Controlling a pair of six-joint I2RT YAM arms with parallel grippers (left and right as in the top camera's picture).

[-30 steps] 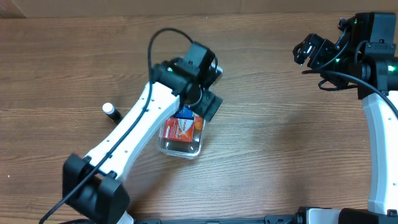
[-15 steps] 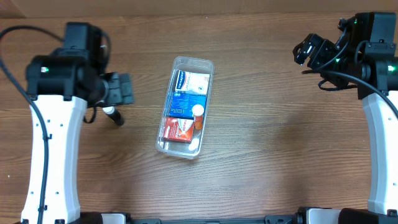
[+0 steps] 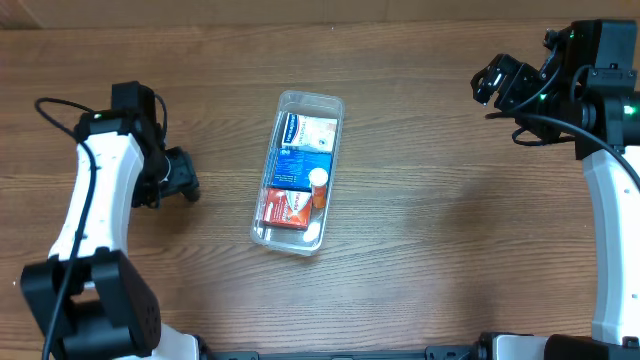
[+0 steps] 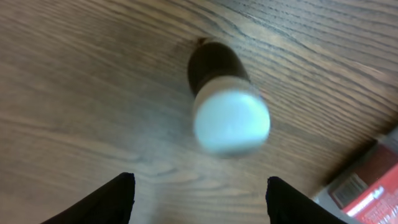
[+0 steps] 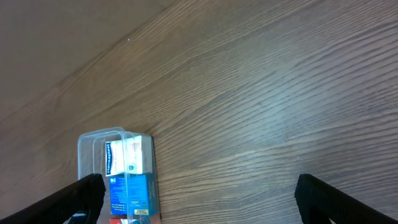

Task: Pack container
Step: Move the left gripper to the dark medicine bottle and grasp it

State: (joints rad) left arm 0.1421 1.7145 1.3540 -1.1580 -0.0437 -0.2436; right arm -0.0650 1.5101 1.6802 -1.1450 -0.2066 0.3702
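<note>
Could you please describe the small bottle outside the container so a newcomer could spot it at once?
Find the clear container in the middle of the wooden table, then look left to the left hand. Below it is a small dark bottle with a white cap, the only item on bare wood, not packed among the boxes.

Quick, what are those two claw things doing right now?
Left end effector: open, holding nothing, small dark white-capped bottle just ahead.
Right end effector: open, empty.

We see the left arm [image 3: 95,195] and right arm [image 3: 608,210]: white links, black joints. Black cable [image 3: 50,99] at nine o'clock, green light [image 3: 571,33] at two.
</note>
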